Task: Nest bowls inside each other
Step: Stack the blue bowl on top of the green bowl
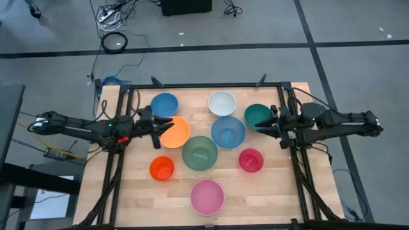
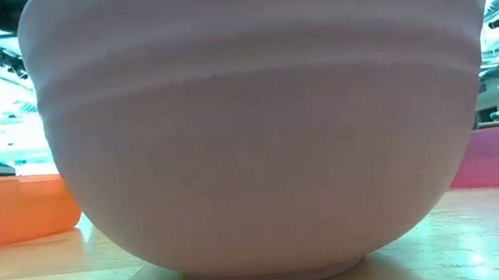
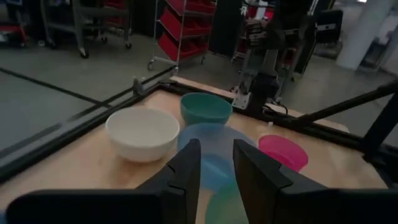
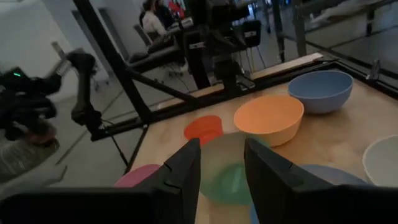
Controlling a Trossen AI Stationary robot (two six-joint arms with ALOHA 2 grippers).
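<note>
The left gripper (image 1: pixel 160 133) was held over the left side of the table (image 1: pixel 128 191), at the edge of the orange bowl (image 1: pixel 176 132), its fingers (image 3: pixel 186 171) parted by a narrow gap with nothing between them. The blue bowl (image 1: pixel 164 105) lay just beyond the orange one, and the small red-orange bowl (image 1: pixel 162 168) sat nearer. In the middle were seen the white bowl (image 1: pixel 222 102) at the far side, the light blue bowl (image 1: pixel 228 132) touching the sage green bowl (image 1: pixel 200 153), and the pale pink bowl (image 1: pixel 207 196) nearest. The magenta bowl (image 1: pixel 251 160) sat to the right. The teal bowl (image 1: pixel 257 115) lay beside the right gripper (image 1: pixel 265 124), which was likewise slightly open and held nothing.
</note>
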